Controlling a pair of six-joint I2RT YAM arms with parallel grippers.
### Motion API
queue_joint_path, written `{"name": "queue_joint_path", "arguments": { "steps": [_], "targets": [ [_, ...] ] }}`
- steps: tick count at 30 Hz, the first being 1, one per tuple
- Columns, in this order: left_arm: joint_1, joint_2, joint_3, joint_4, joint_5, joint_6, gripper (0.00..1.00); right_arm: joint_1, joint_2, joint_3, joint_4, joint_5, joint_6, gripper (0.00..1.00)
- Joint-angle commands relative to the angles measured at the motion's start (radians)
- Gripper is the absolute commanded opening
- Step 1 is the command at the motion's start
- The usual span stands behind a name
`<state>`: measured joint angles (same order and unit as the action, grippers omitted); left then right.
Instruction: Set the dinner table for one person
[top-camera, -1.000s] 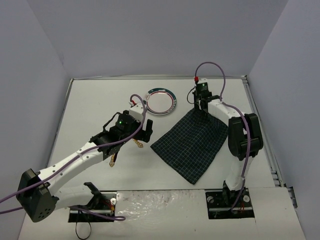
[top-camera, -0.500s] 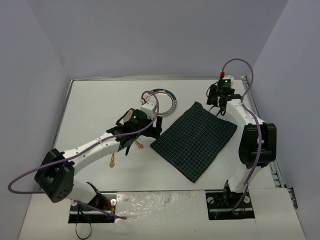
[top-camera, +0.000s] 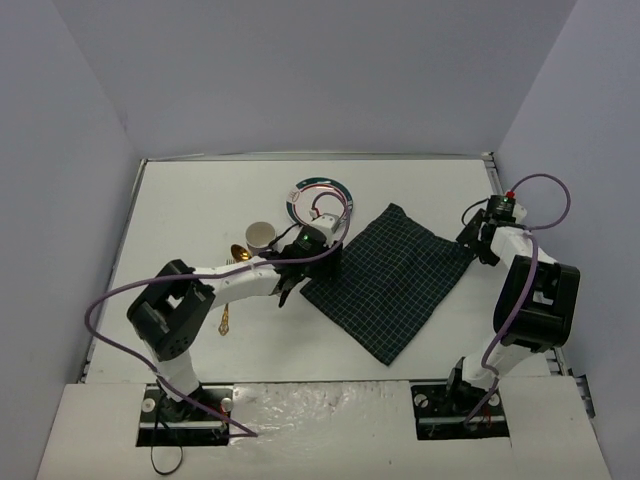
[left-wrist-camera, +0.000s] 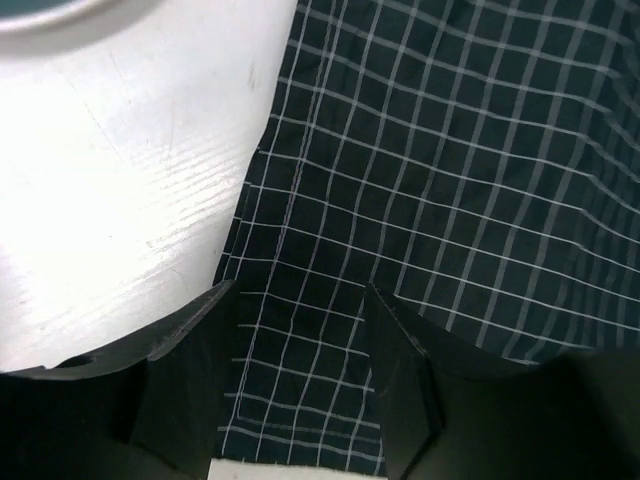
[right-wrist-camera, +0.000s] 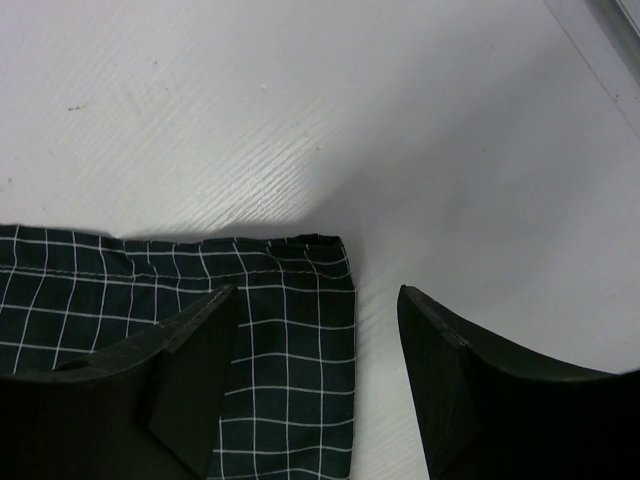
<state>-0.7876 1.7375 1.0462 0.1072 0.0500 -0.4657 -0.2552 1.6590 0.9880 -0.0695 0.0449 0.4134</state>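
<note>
The surface (top-camera: 180, 200), judged rigid, smooth and fixed, spreads beneath both arms and offers nothing to grip; the soft, light checked cloth (top-camera: 390, 285) lying on it is probably best taken by a corner. The left pincer (left-wrist-camera: 297, 300) gapes empty over the cloth's left edge, the right pincer (right-wrist-camera: 317, 300) empty over its right corner, both low over the surface

Plate (left-wrist-camera: 40, 10) mostly beyond left-wrist view's edge
</note>
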Motion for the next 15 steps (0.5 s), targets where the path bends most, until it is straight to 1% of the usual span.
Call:
{"name": "queue_joint_path", "arguments": {
  "steps": [1, 4, 6, 8, 10, 13, 14, 15],
  "targets": [
    [-0.002, 0.043, 0.039, 0.087, -0.023, -0.072, 0.44, -0.018, 0.032, -0.002, 0.096, -0.034, 0.029, 0.57],
    [-0.002, 0.068, 0.021, 0.1, -0.039, -0.094, 0.41, -0.021, 0.063, 0.004, 0.108, -0.037, 0.019, 0.54],
    [-0.002, 0.094, 0.017, 0.1, -0.041, -0.111, 0.39, -0.028, 0.092, 0.015, 0.116, -0.072, 0.016, 0.49],
    [-0.002, 0.113, 0.02, 0.101, -0.041, -0.125, 0.38, -0.029, 0.112, 0.022, 0.125, -0.076, 0.016, 0.44],
    [-0.002, 0.126, 0.019, 0.101, -0.061, -0.134, 0.36, -0.03, 0.126, 0.028, 0.126, -0.073, 0.016, 0.33],
    [-0.003, 0.146, 0.018, 0.099, -0.075, -0.146, 0.35, -0.038, 0.151, 0.046, 0.126, -0.068, 0.015, 0.07],
    [-0.002, 0.155, 0.021, 0.096, -0.076, -0.15, 0.35, -0.042, 0.158, 0.054, 0.126, -0.065, 0.014, 0.02],
    [-0.002, 0.165, 0.025, 0.092, -0.076, -0.153, 0.34, -0.048, 0.168, 0.067, 0.125, -0.062, 0.013, 0.0]
  ]
}}
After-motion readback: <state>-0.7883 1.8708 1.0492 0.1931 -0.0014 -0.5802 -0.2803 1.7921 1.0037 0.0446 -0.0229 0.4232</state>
